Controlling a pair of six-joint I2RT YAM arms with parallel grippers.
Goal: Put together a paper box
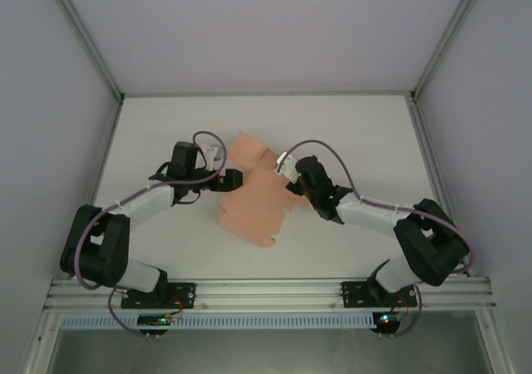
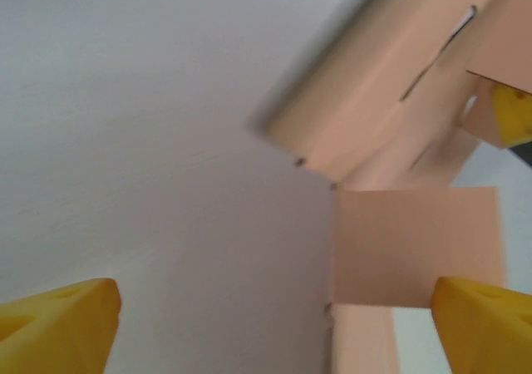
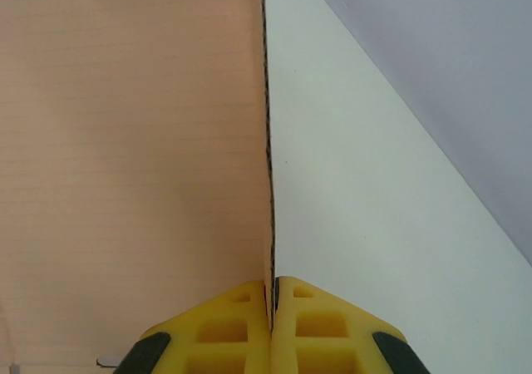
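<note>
In the top view the left claw [image 1: 238, 179] is set at the 9 o'clock edge of the box [image 1: 253, 199]. In the left wrist view its yellow fingers [image 2: 58, 324] are spread wide and released, with nothing gripped. A square flap of the box [image 2: 416, 253] is seen just inside the finger at 5 o'clock; whether it is touched cannot be told.

The box is a salmon-pink die-cut sheet, largely unfolded, spread on the middle of the white desk [image 1: 150, 133] between the two claws. Flaps are pointed toward 12 and 6 o'clock. In the left wrist view a slitted panel is seen raised at 1 o'clock, and a yellow finger of the right claw is seen against the card at 2 o'clock.

In the top view the right claw [image 1: 283, 169] is placed at the sheet's 2 o'clock edge. In the right wrist view its fingers [image 3: 241, 337] are clenched on the card's thin edge. From 9 to 12 o'clock that view is taken up by the card, with bare desk at 3 o'clock.
</note>
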